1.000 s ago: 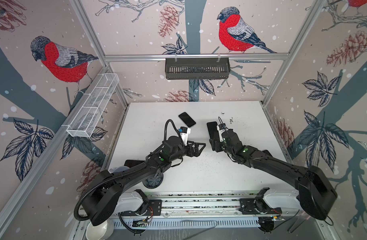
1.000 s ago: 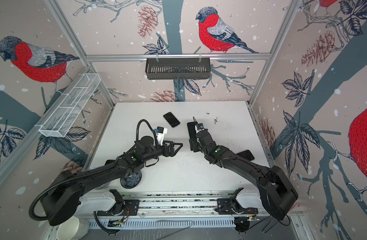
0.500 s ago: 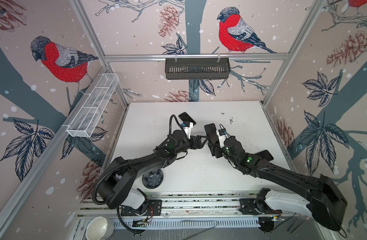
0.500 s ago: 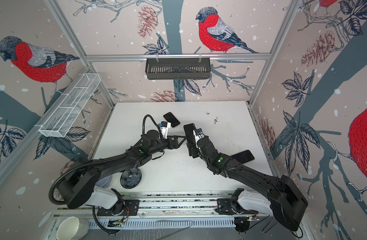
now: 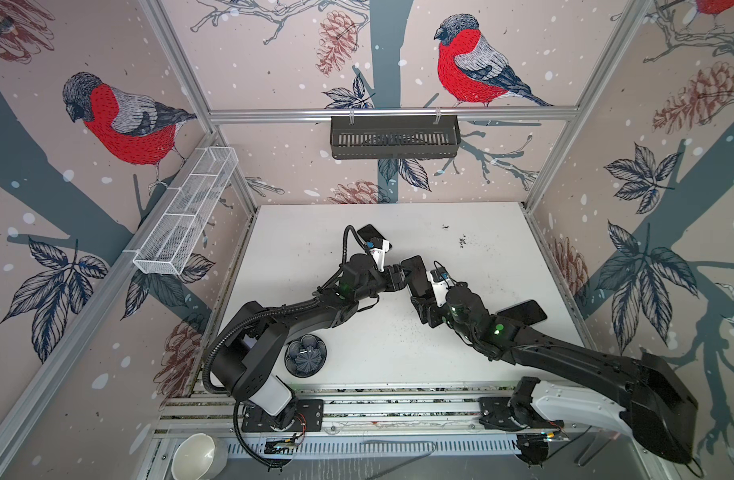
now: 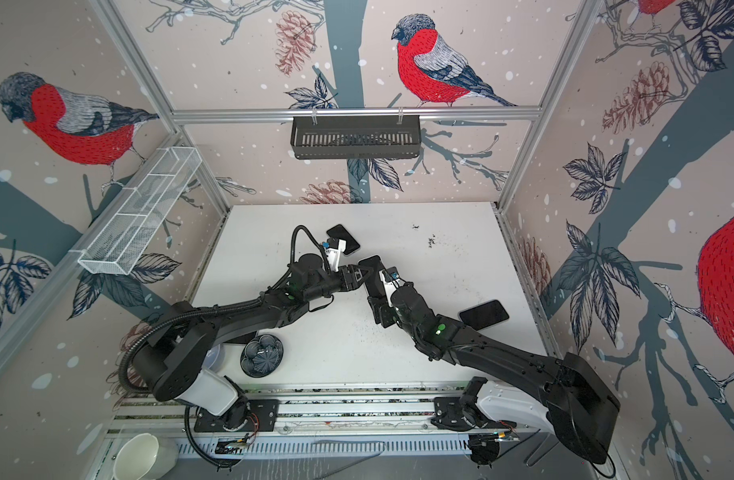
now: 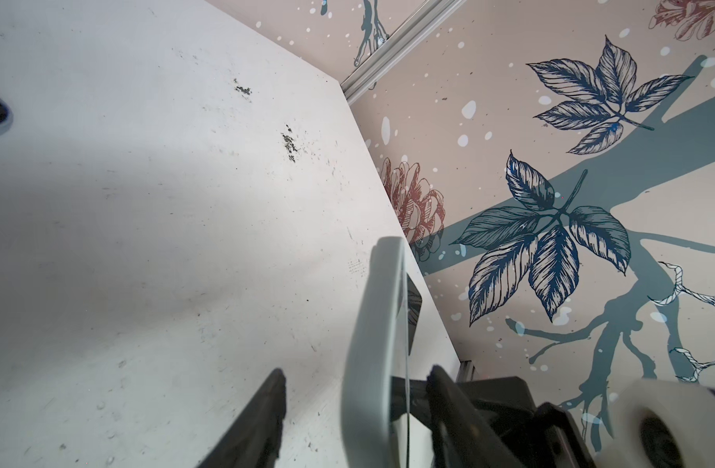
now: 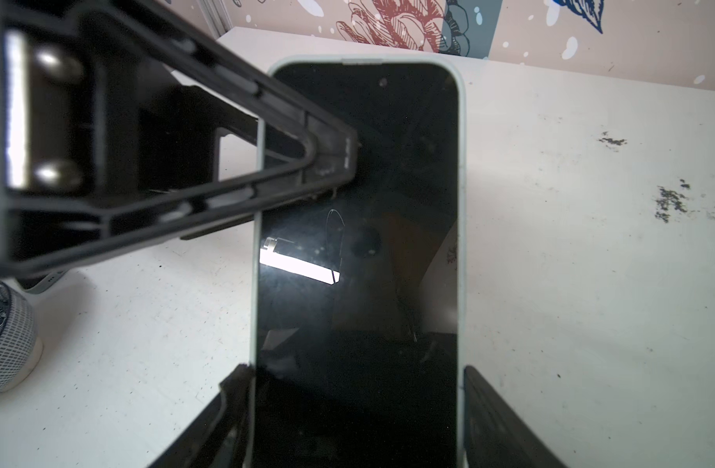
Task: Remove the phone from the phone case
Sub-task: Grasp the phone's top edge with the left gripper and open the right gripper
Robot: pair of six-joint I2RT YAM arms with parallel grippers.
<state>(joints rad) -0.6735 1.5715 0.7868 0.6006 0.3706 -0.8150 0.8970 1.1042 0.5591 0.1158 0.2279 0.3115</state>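
My right gripper (image 5: 420, 287) holds the phone (image 5: 415, 268) up off the table (image 5: 481, 257), near the middle, in both top views. From up there it is only a dark slab, and I cannot make out the case.

The right wrist view shows it: a pale case (image 8: 461, 202) rims the black screen. My right fingers (image 8: 234, 389) are clamped against its two long edges at the near end.

In the top views the left gripper (image 5: 400, 274) meets the phone's far end, but I cannot tell from above whether it grips. The left wrist view settles that. The case stands edge-on between the two jaws, with a clear gap between one jaw and the case's back. The other jaw sits close on the screen side, touching or not I cannot tell. So the left jaws are spread around the phone, not pinching it. The right wrist view adds that one left jaw lies across the screen's upper corner.

The top views show the rest:
- A second phone (image 5: 367, 232) lies flat behind the left wrist, partly hidden by it.
- A third phone (image 5: 523, 313) lies flat beside the right arm.
- A dark dish (image 5: 305, 355) sits near the left arm's base.
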